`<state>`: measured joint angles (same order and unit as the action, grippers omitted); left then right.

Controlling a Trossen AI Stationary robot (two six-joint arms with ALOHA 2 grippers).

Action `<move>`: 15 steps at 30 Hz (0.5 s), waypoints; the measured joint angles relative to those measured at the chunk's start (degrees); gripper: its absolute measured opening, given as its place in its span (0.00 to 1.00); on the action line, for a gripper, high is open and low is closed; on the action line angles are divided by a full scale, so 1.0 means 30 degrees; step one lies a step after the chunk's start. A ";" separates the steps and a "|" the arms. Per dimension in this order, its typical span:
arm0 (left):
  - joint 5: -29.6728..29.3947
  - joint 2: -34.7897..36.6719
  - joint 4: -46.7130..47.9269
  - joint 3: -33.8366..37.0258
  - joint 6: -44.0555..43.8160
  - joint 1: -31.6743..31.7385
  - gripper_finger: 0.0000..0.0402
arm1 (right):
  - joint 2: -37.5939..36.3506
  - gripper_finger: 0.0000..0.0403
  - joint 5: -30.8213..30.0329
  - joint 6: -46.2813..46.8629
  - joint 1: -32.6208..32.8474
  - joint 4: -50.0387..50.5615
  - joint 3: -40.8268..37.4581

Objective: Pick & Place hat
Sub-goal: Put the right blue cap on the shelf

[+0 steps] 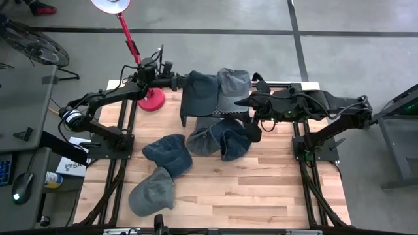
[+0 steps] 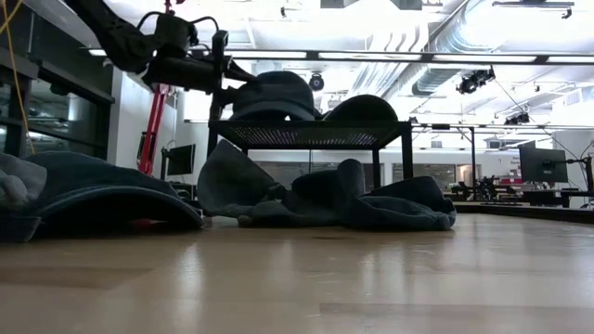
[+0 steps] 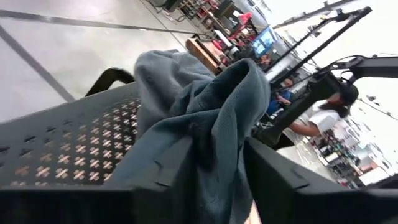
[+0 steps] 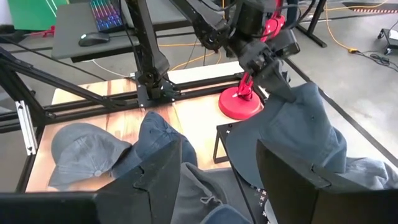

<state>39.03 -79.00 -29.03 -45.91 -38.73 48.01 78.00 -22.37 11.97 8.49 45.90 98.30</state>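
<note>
A dark blue hat (image 1: 204, 83) (image 2: 274, 93) lies on top of a black perforated rack (image 2: 316, 134) at the table's far side. My left gripper (image 1: 183, 81) (image 3: 214, 149) is at the rack's left end, opening to let go of this hat. A second, greyer hat (image 1: 234, 81) lies beside it on the rack. My right gripper (image 1: 248, 117) (image 4: 217, 155) is open at the rack's right front, above more hats (image 1: 225, 138) heaped on the table. Blue-grey cloth (image 4: 199, 186) shows below its fingers; I cannot tell whether they touch it. My left gripper is opening its two fingers around the blue hat's left edge (image 3: 214, 134), the cloth bunched up in the gap. The fingers (image 2: 227, 79) come in about level from the table's left. The rest of the hat lies on the rack's top (image 3: 62, 149).
Two more hats (image 1: 166, 153) (image 1: 151, 190) lie on the wooden table toward its near left. A red lamp base (image 1: 151, 99) stands just left of the rack, close to my left arm. Bare wood (image 1: 261, 189) spans the near right part.
</note>
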 joint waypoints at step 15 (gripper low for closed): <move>0.0419 0.0146 0.0245 -0.0756 0.0398 0.0773 0.52 | 0.0004 0.50 0.0073 0.0007 0.0000 0.0073 0.0000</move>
<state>40.29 -78.56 -28.29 -48.18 -37.54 50.33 78.01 -22.15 11.99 8.49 46.12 98.30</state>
